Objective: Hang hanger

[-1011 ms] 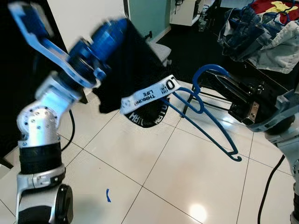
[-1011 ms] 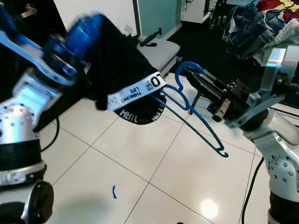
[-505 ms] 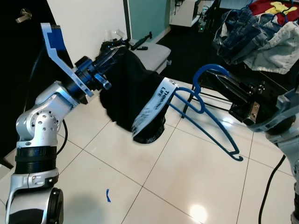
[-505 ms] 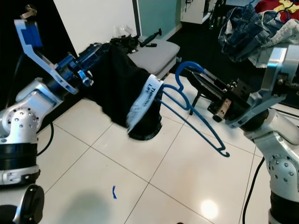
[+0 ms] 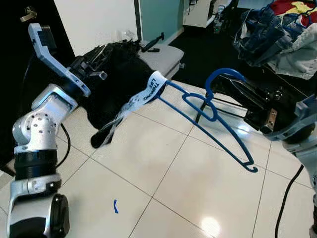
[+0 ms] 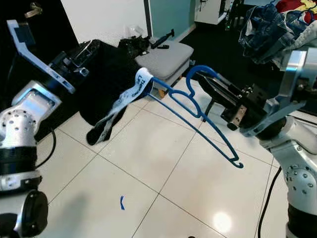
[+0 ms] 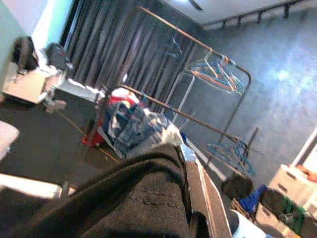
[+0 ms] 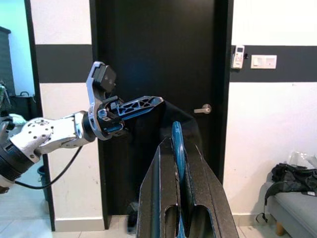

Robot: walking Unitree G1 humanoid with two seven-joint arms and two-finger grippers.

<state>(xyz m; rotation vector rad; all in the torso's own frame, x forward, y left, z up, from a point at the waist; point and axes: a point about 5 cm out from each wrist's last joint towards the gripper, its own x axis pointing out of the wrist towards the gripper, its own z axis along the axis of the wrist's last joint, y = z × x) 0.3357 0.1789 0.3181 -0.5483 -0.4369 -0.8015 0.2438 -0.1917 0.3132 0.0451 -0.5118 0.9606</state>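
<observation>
The jaws of the right gripper (image 6: 225, 101) are clamped on the blue hanger (image 6: 198, 116), on the hook itself, at the right of the frame. In the right wrist view the two black fingers (image 8: 200, 198) are pressed together with the blue bar (image 8: 177, 148) between them. From this grip the hanger is held out in the air above the white tiled floor (image 5: 163, 168), tilted: one arm goes down to the lower right, and the other arm goes up to the left, into the black garment (image 5: 116, 89).

The jaws of the left gripper (image 5: 94, 62) are closed on the black garment at the upper left of the frame, and the dark cloth is seen over its fingers in the left wrist view. A white printed band (image 5: 143, 96) of the garment hangs at the tip of the hanger.

The step in hand is judged to be the dressing of the hanger, so the hanging itself is not yet begun. For the next move the cloth probably must be drawn further over the hanger arm, then the hook carried to a clothes rail (image 7: 198, 42), which is seen far behind in the left wrist view
</observation>
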